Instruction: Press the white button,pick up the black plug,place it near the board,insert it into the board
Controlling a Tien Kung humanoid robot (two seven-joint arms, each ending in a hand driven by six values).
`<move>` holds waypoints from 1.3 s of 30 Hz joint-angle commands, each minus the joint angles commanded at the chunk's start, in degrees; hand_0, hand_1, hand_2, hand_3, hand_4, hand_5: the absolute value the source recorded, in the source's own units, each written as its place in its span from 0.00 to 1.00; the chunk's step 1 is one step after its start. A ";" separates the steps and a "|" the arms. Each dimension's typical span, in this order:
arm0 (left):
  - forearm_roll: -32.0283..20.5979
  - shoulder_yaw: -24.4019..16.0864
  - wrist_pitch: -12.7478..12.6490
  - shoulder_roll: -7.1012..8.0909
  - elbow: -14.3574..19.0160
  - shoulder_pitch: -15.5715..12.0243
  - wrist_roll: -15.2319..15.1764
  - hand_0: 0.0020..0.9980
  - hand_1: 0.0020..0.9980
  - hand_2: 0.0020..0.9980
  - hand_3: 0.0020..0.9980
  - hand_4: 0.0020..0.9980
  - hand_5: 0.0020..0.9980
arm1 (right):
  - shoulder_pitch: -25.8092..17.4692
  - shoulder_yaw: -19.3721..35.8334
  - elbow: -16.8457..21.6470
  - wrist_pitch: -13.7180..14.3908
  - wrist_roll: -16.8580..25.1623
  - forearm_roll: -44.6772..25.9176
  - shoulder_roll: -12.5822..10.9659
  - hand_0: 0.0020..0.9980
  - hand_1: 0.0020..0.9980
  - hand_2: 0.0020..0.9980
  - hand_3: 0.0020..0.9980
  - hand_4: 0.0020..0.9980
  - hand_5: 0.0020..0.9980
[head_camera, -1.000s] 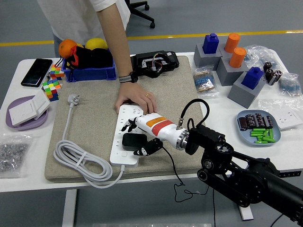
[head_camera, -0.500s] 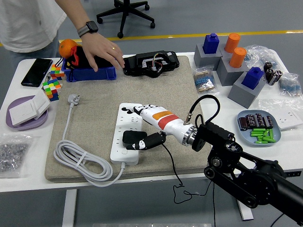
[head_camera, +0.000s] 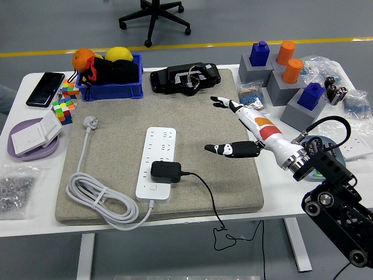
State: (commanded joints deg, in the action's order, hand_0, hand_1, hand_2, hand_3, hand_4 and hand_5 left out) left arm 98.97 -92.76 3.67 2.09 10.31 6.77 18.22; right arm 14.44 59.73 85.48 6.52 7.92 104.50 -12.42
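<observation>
A white power strip [head_camera: 157,153] lies along the middle of the grey mat [head_camera: 116,146]. The black plug [head_camera: 165,171] sits on the strip's near half, with its black cable [head_camera: 205,192] trailing right and over the table's front edge. A small white button [head_camera: 152,189] shows at the strip's near end. My right hand [head_camera: 212,124] hovers over the mat's right part, well to the right of the plug. Its fingers [head_camera: 224,104] and thumb are spread and hold nothing. The left arm is out of the picture.
The strip's white cord [head_camera: 96,201] coils at the mat's front left. A blue bin [head_camera: 111,87] with fruit and a black box [head_camera: 186,79] stand at the back. Grey blocks [head_camera: 280,76] and a blue plate [head_camera: 304,165] are at the right; a purple plate [head_camera: 17,150] and phone [head_camera: 45,88] are at the left.
My right hand has let go of the plug and pulled back to the right and up. The plug stays on the strip. The person's hand has left the picture.
</observation>
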 joint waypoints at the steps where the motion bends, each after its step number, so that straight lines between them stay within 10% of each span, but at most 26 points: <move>1: -0.06 0.03 -0.01 -0.06 0.00 0.01 -0.02 0.65 0.64 0.63 0.68 0.52 0.09 | -1.20 1.27 0.18 0.36 0.97 -0.52 -0.25 0.92 0.88 0.87 0.92 1.00 0.58; 23: -0.89 1.11 -0.24 -1.59 0.00 0.53 -0.51 0.65 0.64 0.63 0.68 0.53 0.09 | -13.96 22.13 3.91 3.61 12.38 -8.38 4.36 0.89 0.81 0.80 0.85 1.00 0.57; 39: -0.70 1.60 -0.18 -1.82 0.00 0.57 -0.60 0.65 0.64 0.63 0.68 0.53 0.10 | -16.56 28.20 5.10 2.73 10.40 -8.39 6.00 0.81 0.73 0.72 0.72 0.98 0.46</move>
State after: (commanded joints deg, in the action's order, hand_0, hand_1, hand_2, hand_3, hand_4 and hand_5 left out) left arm 98.27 -91.17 3.49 0.27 10.31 7.34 17.62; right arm -2.13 87.92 90.58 9.25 18.31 96.11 -6.42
